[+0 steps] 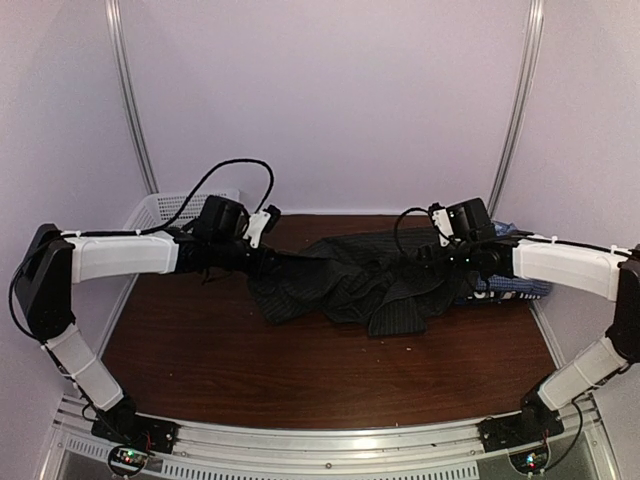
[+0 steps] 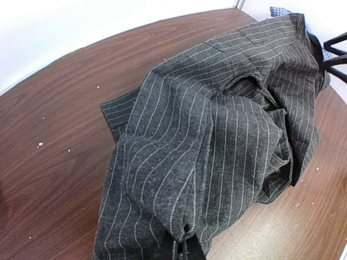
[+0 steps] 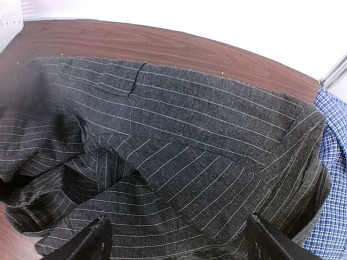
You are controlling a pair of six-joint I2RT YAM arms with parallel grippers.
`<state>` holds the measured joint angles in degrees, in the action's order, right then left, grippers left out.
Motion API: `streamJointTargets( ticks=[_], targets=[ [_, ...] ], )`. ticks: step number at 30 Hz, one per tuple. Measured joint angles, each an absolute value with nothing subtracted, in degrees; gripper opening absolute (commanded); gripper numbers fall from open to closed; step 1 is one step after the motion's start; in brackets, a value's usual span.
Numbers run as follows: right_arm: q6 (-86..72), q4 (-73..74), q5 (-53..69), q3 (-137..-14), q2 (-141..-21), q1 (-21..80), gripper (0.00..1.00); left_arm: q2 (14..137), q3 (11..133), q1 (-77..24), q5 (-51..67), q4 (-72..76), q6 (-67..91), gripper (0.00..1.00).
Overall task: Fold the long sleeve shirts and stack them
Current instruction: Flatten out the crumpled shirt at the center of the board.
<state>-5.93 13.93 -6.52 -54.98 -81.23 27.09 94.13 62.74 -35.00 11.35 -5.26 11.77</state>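
**Item 1.** Black pinstriped shirt point(image 1: 350, 282) point(image 2: 217, 141) point(image 3: 179, 135): soft dark cloth with fine light stripes. We find it unfolded, in a crumpled heap on the far half of the brown wooden surface point(image 1: 300, 370), about mid-width, lying between the two arms. In the right wrist view one hemmed edge runs fairly straight along its far side. The rest is bunched in loose folds.

**Item 2.** Blue-white checked shirt point(image 1: 520, 288) point(image 3: 332, 179): at the right edge of the surface, touching the black pinstriped shirt, which lies partly over it. In the top view a dark piece with white marks sits beside it. We cannot read the marks.

**Item 3.** Left tool point(image 1: 266, 260) point(image 2: 184, 244): at the left end of the black pinstriped shirt. It is closed down on a raised ridge of the striped cloth, pinched between its dark fingers at the bottom of the left wrist view.

**Item 4.** Right tool point(image 1: 447, 262) point(image 3: 179, 241): over the right end of the same shirt. Its jaws are spread wide, the fingers point(image 3: 93, 241) standing far apart above the cloth, and we see nothing clamped between them.

**Item 5.** White mesh basket point(image 1: 165, 208): far left corner, well apart from both shirts.

**Item 6.** Pale specks point(image 2: 40, 144): scattered on the bare surface left of the heap.
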Motion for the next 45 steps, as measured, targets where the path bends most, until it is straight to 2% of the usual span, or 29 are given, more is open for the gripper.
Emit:
streamJointTargets(
  ticks=[8, 12, 17, 23, 24, 30, 37, 41, 45],
  targets=[
    [-2.48, 14.06, -12.71, -57.56, -90.32, 29.61, 0.81, 93.27, 63.57, -34.96, 11.42, -7.49, 11.97, 0.00],
    [-1.37, 14.68, -16.99, -59.59, -94.96, 30.68, 0.71, 92.62, 63.81, -34.96, 11.38, -8.10, 11.94, 0.00],
    [-0.80, 15.79, -23.64, -63.24, -99.70, 31.64, 0.48, 92.29, 64.31, -34.96, 11.31, -8.29, 11.92, 0.00],
    [1.13, 16.27, -29.34, -65.73, -101.51, 32.01, 0.03, 92.12, 64.31, -34.96, 10.35, -8.91, 11.92, 0.00],
    [0.95, 16.34, -29.98, -65.89, -101.51, 32.12, 0.00, 91.90, 64.31, -34.96, 10.00, -9.15, 11.92, 0.00],
    [1.19, 17.23, -29.52, -65.69, -98.48, 32.58, 0.00, 88.79, 64.31, -34.89, 5.93, -9.98, 11.94, 0.00],
    [-0.30, 18.50, -23.09, -65.84, -77.36, 32.77, 0.00, 82.50, 64.82, -34.54, -5.39, -12.34, 12.49, 0.00],
    [-1.89, 19.09, -20.16, -72.14, -69.36, 32.77, 0.00, 79.42, 69.91, -33.85, -10.41, -14.09, 12.58, 0.00],
    [-3.46, 20.93, -16.47, -81.91, -68.93, 32.77, 0.00, 78.15, 80.05, -33.45, -11.60, -14.96, 12.27, 0.00]
  ],
)
